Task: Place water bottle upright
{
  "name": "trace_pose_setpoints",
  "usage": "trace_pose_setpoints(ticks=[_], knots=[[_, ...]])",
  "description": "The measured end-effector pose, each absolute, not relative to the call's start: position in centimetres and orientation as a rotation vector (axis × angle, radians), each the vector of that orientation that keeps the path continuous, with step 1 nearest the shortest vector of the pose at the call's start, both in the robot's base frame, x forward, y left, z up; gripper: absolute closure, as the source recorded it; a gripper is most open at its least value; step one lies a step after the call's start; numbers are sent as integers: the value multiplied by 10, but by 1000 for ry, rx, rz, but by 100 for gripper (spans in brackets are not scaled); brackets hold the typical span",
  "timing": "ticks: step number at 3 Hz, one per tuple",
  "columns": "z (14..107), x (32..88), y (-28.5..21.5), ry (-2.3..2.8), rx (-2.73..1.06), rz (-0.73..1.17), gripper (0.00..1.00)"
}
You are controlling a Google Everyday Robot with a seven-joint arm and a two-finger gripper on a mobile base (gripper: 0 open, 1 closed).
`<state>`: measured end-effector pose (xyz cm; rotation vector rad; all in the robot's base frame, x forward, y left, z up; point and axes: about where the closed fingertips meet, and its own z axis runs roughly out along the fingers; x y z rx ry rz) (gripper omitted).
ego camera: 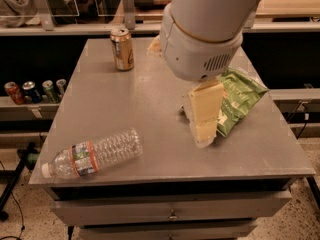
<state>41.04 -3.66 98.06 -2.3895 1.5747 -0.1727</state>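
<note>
The water bottle (92,154) lies on its side near the front left corner of the grey table (140,104). It is clear ribbed plastic with an orange-edged label band, and its white cap points left at the table's edge. My gripper (204,115) hangs below the big white arm housing (205,29) over the middle right of the table, to the right of the bottle and apart from it. It holds nothing that I can see.
A gold soda can (122,49) stands upright at the back left of the table. A green chip bag (239,100) lies at the right, partly behind the gripper. Several cans (32,90) stand on a low shelf to the left. Drawers sit below the table front.
</note>
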Motion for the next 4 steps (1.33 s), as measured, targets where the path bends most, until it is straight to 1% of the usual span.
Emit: trace_pose_setpoints(ticks=[2,3,4], knots=[[940,421,35,1553,-2567,-198,0],[915,415,81,1574,-2579,-101,0],[919,415,84,1564,-2566,-107,0]])
